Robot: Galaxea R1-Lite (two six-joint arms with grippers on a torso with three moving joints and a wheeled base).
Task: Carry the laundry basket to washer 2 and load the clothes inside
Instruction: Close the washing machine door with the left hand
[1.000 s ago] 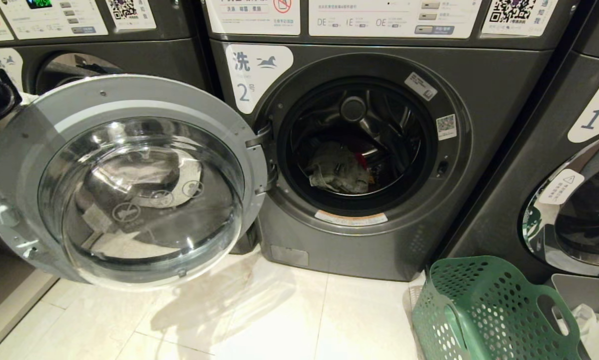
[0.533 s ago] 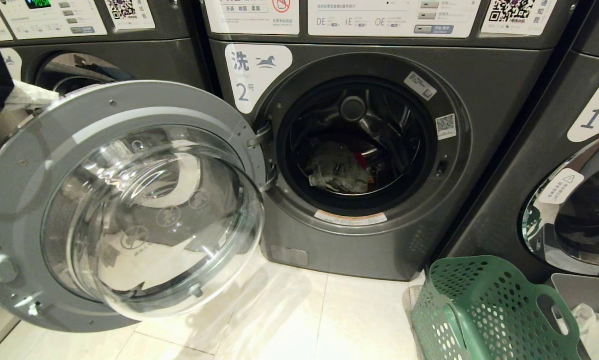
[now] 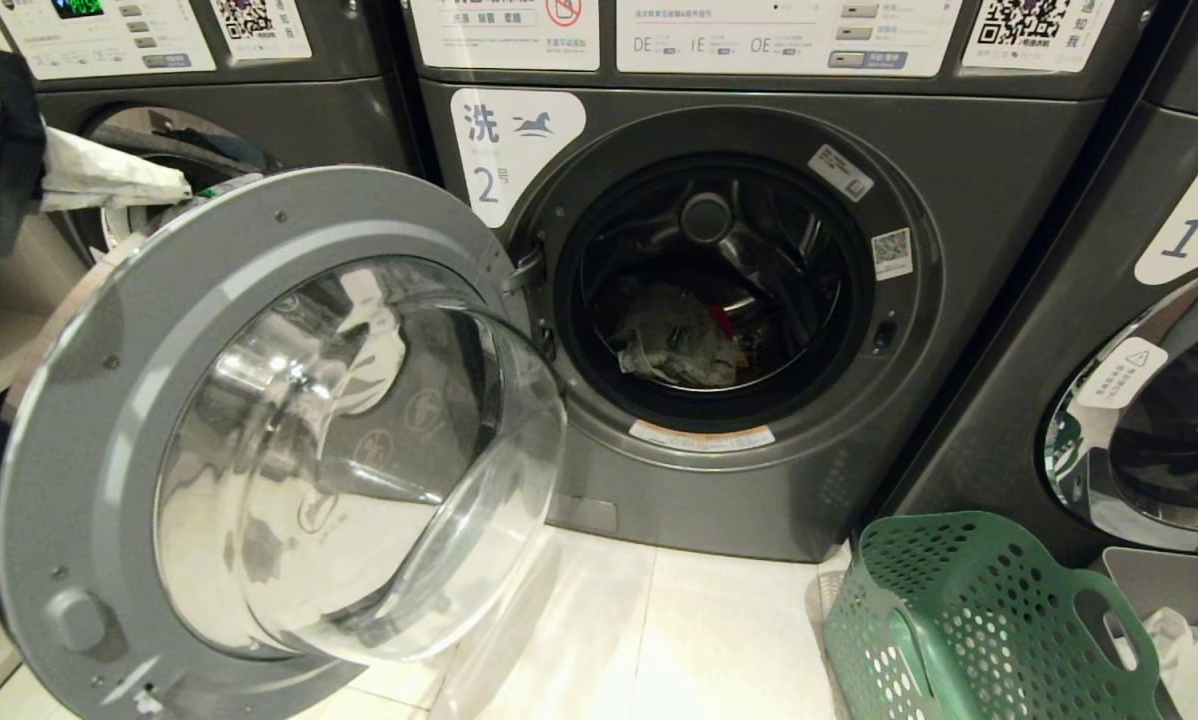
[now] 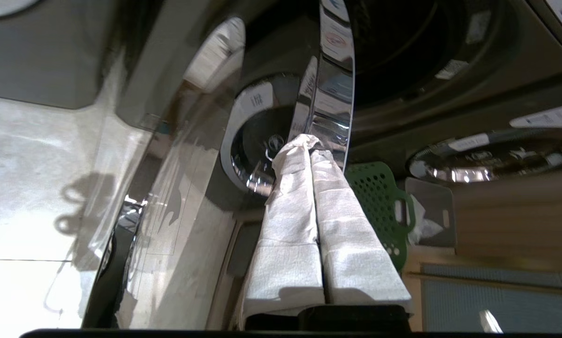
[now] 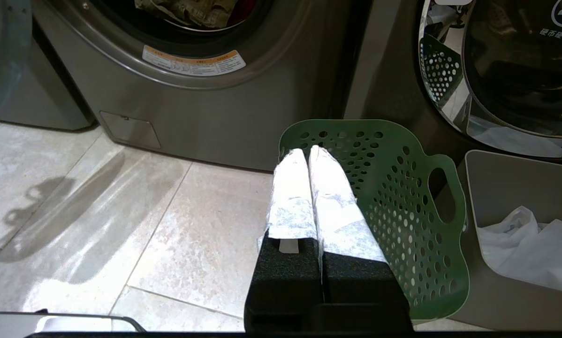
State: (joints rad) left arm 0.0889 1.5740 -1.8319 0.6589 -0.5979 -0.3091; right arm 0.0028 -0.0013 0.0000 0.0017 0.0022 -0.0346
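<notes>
Washer 2 point(image 3: 519, 140) stands in front of me with its round door point(image 3: 89, 400) swung partway out on the left. Crumpled clothes point(image 3: 679, 345) lie in the drum, also seen in the right wrist view point(image 5: 192, 9). The green laundry basket point(image 3: 959, 620) sits tilted on the floor at the lower right, with no clothes showing in it. My left gripper point(image 3: 174, 187), fingers wrapped in white, is shut and empty behind the door's outer edge. In its wrist view the tips point(image 4: 309, 145) sit against the door's chrome rim point(image 4: 330, 89). My right gripper point(image 5: 309, 152) hangs shut and empty by the basket's rim point(image 5: 393, 188).
Washer 1 point(image 3: 1179, 230) stands to the right with its chrome door. A grey bin point(image 5: 511, 197) holding a white bag sits right of the basket. Another washer point(image 3: 159, 130) is on the left, behind the open door. Pale floor tiles point(image 3: 659, 640) lie in front.
The door of washer 2 has swung round toward the opening, and its free edge now comes nearer me. My left gripper has moved right, staying behind the door's edge. The right arm stays still.
</notes>
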